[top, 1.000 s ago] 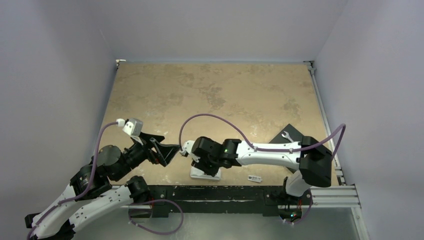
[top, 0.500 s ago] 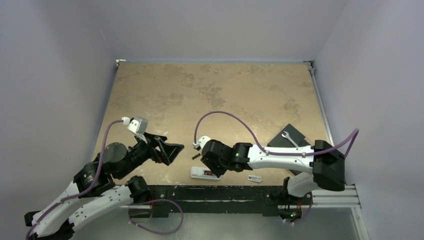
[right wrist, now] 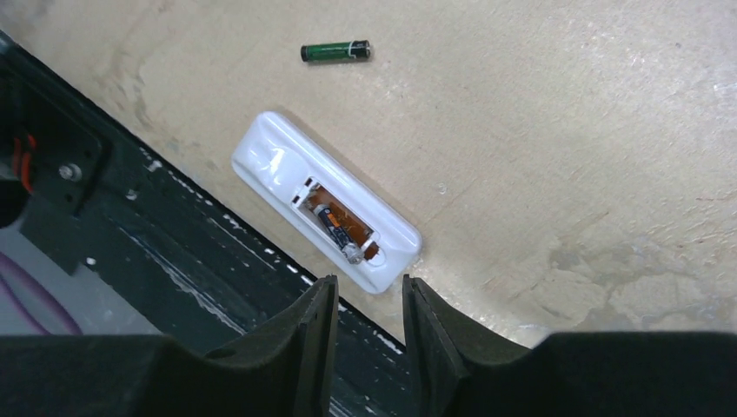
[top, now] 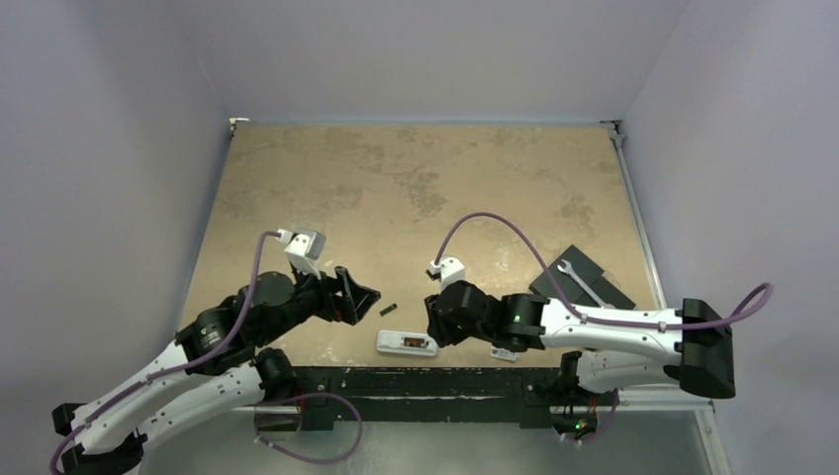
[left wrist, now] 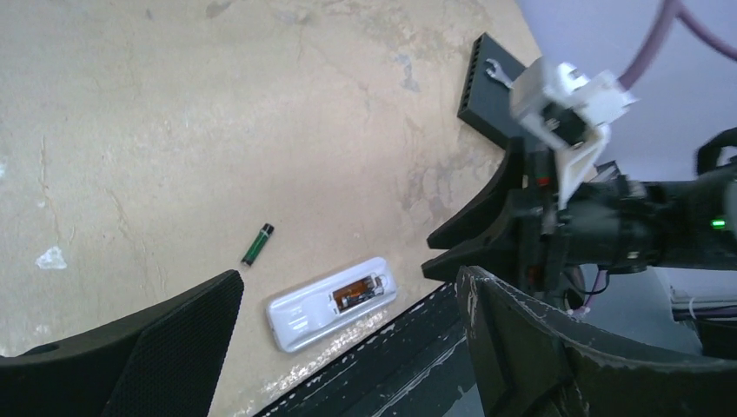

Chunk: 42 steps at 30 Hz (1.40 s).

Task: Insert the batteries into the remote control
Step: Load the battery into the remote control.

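Observation:
The white remote control [top: 406, 342] lies back-up at the table's near edge, its compartment open. One dark battery [right wrist: 335, 228] sits inside the compartment. A second, green-black battery [top: 389, 310] lies loose on the table just behind the remote, also in the left wrist view [left wrist: 257, 245] and the right wrist view [right wrist: 335, 52]. My left gripper [top: 368, 300] hangs wide open left of the loose battery, holding nothing. My right gripper [top: 433, 327] hovers by the remote's right end [right wrist: 382, 261], its jaws narrowly apart and empty.
A small white cover piece [top: 505, 352] lies right of the remote near the edge. A black block [top: 582, 277] with a wrench on it sits at the right. The black front rail [top: 445, 381] runs just below the remote.
My right arm has drawn back to the right off the remote and its jaws have parted slightly. The left arm has swung right. The loose battery now shows on the table.

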{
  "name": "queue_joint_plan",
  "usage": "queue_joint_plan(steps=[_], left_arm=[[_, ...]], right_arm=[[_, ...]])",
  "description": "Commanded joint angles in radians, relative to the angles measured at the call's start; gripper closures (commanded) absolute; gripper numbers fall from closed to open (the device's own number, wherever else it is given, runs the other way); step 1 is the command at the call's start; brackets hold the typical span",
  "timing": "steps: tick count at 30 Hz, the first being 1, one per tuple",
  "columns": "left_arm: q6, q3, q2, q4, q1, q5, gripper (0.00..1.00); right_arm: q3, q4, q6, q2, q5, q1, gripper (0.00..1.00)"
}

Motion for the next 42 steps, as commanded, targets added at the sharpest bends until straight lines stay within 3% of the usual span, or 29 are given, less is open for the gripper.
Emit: queue_joint_plan(steps=[1, 15, 24, 42], left_arm=[[-0.090, -0.049, 0.019, 0.022, -0.006, 0.005, 0.07], [-0.258, -0.221, 0.114, 0.075, -0.005, 0.067, 0.12], [-0.283, -0.295, 0.241, 0.167, -0.006, 0.132, 0.18], [-0.314, -0.409, 0.305, 0.293, -0.005, 0.175, 0.34]], right_arm=[[-0.050, 0.084, 0.126, -0.074, 0.063, 0.002, 0.60], [-0.065, 0.097, 0.227, -0.022, 0.005, 0.002, 0.63], [-0.082, 0.154, 0.264, 0.008, -0.024, 0.002, 0.66], [-0.093, 0.187, 0.309, 0.060, -0.024, 0.002, 0.70]])
